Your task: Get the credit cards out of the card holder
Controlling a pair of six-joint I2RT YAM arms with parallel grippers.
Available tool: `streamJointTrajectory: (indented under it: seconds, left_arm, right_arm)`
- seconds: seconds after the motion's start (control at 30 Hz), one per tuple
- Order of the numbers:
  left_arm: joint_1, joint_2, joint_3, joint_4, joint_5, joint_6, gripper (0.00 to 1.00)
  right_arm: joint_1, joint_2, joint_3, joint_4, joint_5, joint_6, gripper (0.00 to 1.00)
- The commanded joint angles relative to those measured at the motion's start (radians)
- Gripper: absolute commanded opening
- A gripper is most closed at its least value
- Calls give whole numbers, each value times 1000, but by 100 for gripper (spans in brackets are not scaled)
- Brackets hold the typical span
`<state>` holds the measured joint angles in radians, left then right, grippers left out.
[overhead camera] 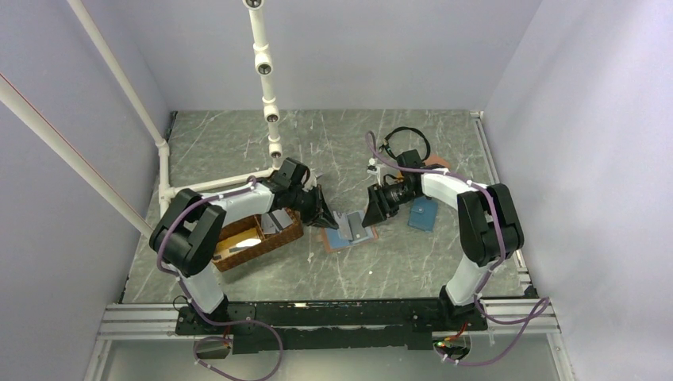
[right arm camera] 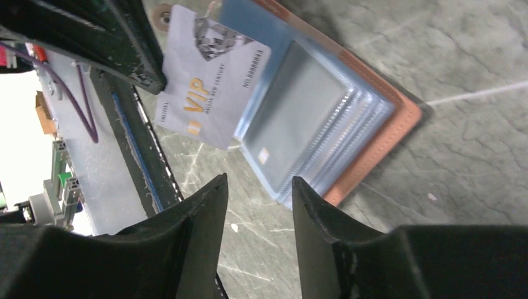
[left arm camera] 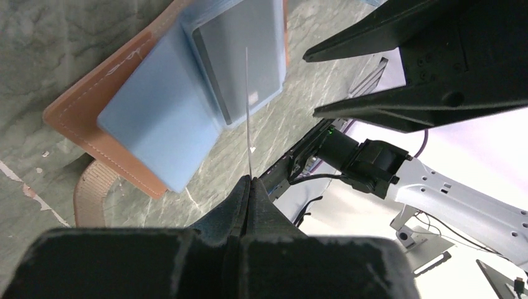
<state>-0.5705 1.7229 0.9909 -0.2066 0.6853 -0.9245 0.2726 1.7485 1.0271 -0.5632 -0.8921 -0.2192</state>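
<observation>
A grey card [right arm camera: 212, 81] printed VIP is held up on edge over the middle of the card holder [right arm camera: 401, 121], its far edge meeting the light-blue pockets [left arm camera: 155, 118]. I cannot tell whether that edge is still tucked into a sleeve. The left claw [left arm camera: 249, 180] is pinching this card, its fingers pressed together on it. In the left wrist view the card is showing edge-on as a thin pale line. A second card [right arm camera: 292, 115] is lying flat in the topmost clear sleeve.

The card holder is lying open on the worktop [overhead camera: 397, 262] with its pockets facing up, between the two claws. The right claw [right arm camera: 255, 199] is pointing at the holder from close by, its fingers spread apart and gripping nothing.

A wicker basket [overhead camera: 254, 255] is sitting just left of the left claw. A teal-blue wallet [overhead camera: 423, 213] is resting on the worktop to the right of the right claw.
</observation>
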Motion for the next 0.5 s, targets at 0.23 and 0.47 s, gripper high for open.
streamJointTrajectory:
  seconds: [0.23, 0.47]
  left_arm:
    - [-1, -66, 65, 88, 81, 56, 0]
    - [-3, -82, 58, 166, 109, 36, 0]
  right_arm:
    - [0, 4, 39, -36, -232, -32, 69]
    - [-6, 39, 43, 11, -347, 72, 82]
